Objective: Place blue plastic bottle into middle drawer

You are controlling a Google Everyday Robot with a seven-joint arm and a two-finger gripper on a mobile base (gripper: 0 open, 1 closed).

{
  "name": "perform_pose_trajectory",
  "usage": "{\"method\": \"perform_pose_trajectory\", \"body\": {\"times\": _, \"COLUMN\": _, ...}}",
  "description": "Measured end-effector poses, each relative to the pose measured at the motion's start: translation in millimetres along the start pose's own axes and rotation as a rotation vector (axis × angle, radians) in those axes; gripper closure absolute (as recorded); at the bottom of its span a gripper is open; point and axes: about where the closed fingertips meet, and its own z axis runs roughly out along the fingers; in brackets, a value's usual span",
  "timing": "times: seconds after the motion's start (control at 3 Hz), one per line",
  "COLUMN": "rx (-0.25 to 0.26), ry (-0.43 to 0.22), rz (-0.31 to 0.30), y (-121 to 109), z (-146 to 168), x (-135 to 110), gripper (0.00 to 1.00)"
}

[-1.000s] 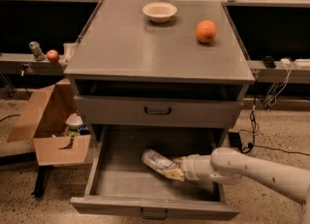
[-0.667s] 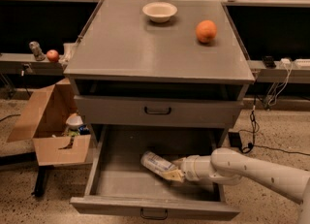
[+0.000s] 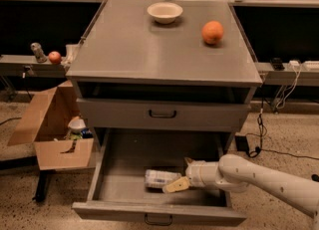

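Observation:
The blue plastic bottle (image 3: 159,178) lies on its side, low in the open middle drawer (image 3: 124,164), the lowest grey drawer of the cabinet. It sits near the drawer's front centre. My gripper (image 3: 177,182) reaches in from the right on a white arm (image 3: 259,176) and is open at the bottle's right end. A tan finger (image 3: 174,185) shows in front of that end.
The closed taller-fronted drawer (image 3: 162,114) is above. A white bowl (image 3: 165,11) and an orange (image 3: 213,32) sit on the cabinet top (image 3: 124,50). An open cardboard box (image 3: 55,129) stands on the floor to the left. Cables (image 3: 279,99) hang on the right.
The gripper has opened and let go of the bottle. The bottle has gone from tilted to level.

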Motion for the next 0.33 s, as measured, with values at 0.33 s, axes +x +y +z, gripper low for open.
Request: {"method": "perform_pose_trajectory", "body": {"times": 0.33, "rx": -0.031, "ry": -0.11, "rz": -0.037, "y": 10.4, "z": -13.2, "x": -17.6, "gripper": 0.0}}
